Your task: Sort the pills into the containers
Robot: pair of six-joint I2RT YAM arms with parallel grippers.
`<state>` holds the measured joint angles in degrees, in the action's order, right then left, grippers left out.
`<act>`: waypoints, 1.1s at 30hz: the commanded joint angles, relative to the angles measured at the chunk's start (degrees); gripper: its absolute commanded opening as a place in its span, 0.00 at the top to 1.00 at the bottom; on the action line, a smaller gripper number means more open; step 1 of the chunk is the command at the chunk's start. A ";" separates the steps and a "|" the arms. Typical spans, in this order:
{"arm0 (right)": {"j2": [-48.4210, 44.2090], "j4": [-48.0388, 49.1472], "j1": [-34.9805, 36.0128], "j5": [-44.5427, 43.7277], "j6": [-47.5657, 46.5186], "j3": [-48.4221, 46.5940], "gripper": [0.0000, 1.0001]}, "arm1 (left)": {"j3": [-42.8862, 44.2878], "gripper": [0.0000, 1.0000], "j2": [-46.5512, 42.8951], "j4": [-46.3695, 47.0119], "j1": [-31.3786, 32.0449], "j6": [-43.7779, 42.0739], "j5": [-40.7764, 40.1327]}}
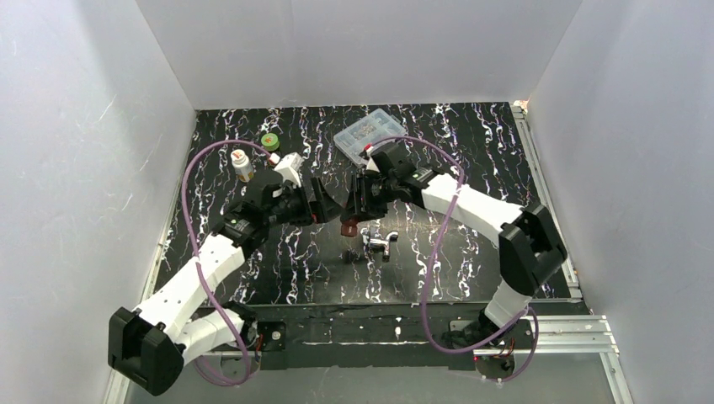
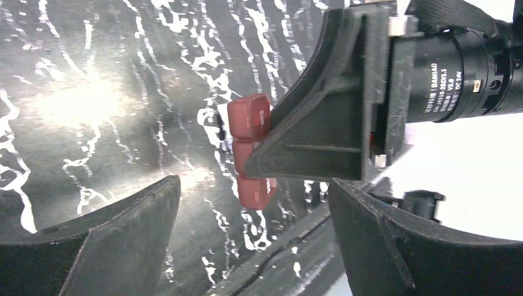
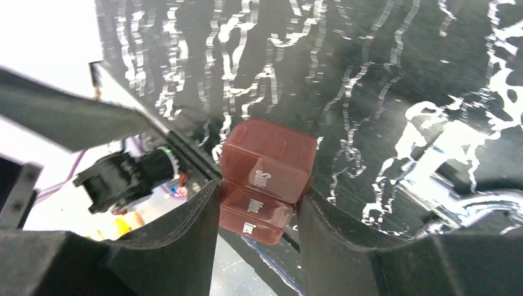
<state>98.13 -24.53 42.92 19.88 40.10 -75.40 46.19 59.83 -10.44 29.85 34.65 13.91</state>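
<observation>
My right gripper (image 3: 259,196) is shut on the container (image 3: 266,176), a dark red-brown pill case with lids marked Sun, Mon and Tues, and holds it above the table. From above, the case (image 1: 347,225) hangs under the right gripper (image 1: 358,206) at mid-table. My left gripper (image 1: 324,202) faces it from the left, open and apart from it. In the left wrist view the case (image 2: 249,120) sticks out behind a right finger (image 2: 327,117), with the left gripper (image 2: 254,246) spread wide and empty. No loose pills show.
A shiny silver metal piece (image 1: 379,241) lies just below the held case. A clear compartment box (image 1: 369,129) sits at the back centre. A small bottle (image 1: 242,164) and a green lid (image 1: 269,140) stand at the back left. White walls enclose the black marbled table (image 1: 471,269).
</observation>
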 commanded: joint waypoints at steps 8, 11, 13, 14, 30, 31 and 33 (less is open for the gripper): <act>-12.10 30.23 -5.33 20.67 7.24 7.84 0.78 | -9.54 0.12 -1.56 27.89 -13.63 20.13 38.32; -11.77 34.34 -5.71 22.77 10.61 7.21 0.78 | -11.89 0.12 -0.88 39.26 -14.21 27.94 41.64; -11.40 38.94 -5.74 24.15 13.28 7.55 0.78 | -12.65 0.12 0.75 46.54 -14.29 32.43 42.84; -11.36 40.26 -5.74 24.55 14.27 7.68 0.78 | -13.07 0.12 1.19 49.42 -14.38 34.52 42.87; -11.79 46.28 -4.39 24.97 15.97 9.61 0.77 | -14.29 0.36 8.06 69.22 -14.49 48.68 42.34; -11.69 46.93 -4.34 24.83 16.37 9.85 0.77 | -14.42 0.40 8.30 69.81 -14.47 49.11 42.48; -11.43 47.44 -4.25 24.36 16.66 9.81 0.77 | -14.63 0.43 8.26 69.58 -14.48 49.04 42.87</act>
<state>87.37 18.50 38.09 44.05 55.86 -66.43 32.29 67.92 54.48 15.79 81.25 55.16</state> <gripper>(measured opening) 0.520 0.592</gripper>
